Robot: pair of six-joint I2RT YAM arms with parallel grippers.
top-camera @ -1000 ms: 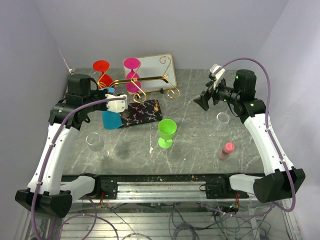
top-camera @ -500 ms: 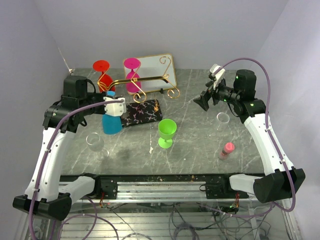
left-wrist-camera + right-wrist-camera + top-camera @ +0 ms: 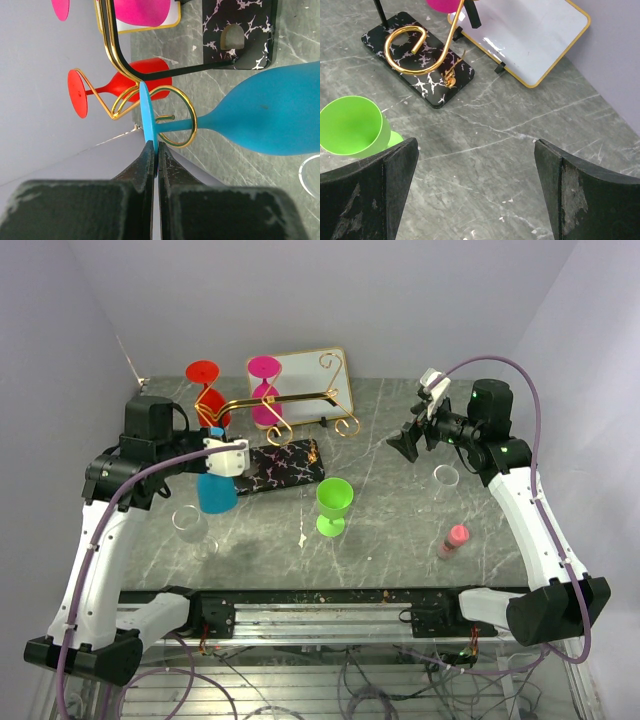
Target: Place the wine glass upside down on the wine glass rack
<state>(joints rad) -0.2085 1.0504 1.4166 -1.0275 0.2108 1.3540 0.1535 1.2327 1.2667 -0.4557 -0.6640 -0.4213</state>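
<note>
Left arm's pulled back toward its own side since a second ago, and the blue wine glass came along. Left claw is pinched shut on the foot's edge, just beside a curled end of the wine glass rack. Two glasses hang there: red glass, pink glass. On the desk: one green glass, two clear, left clear glass and right clear glass. Right claw gapes wide, empty.

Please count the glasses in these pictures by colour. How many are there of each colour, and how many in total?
Red glass: 1
Pink glass: 1
Blue glass: 1
Green glass: 1
Clear: 2, the left clear glass and the right clear glass
Total: 6
</note>
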